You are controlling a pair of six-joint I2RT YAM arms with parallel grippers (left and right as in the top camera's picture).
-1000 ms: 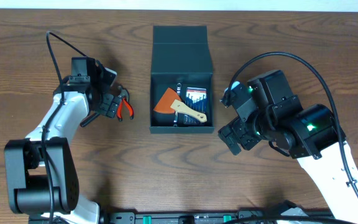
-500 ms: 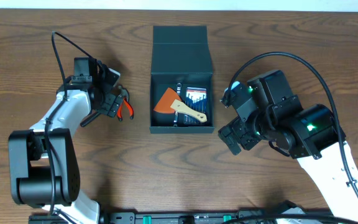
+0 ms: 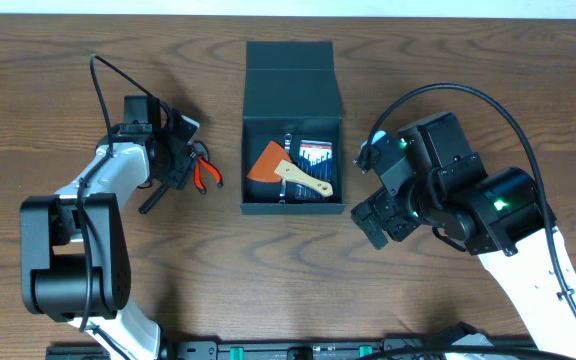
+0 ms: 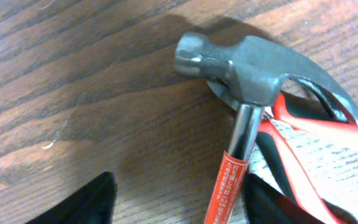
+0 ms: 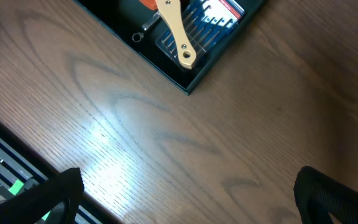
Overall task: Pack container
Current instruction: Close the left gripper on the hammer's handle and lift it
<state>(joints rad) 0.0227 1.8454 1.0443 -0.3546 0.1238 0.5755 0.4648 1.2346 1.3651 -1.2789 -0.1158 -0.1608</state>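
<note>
Narrowing since a second ago, the left gripper (image 4: 179, 190) has also moved a little toward the right of the overhead view. Its fingers now stand on both sides of the hammer (image 4: 253, 68) handle but do not press it yet; a gap shows on one side. The hammer lies across red pliers (image 4: 309, 127). The container (image 3: 291, 85) sits open at centre top, unmoved, with a scraper (image 3: 283, 168) already inside. The right gripper (image 5: 188, 193) waits spread wide and empty. I judge the hammer will be packed next.
</note>
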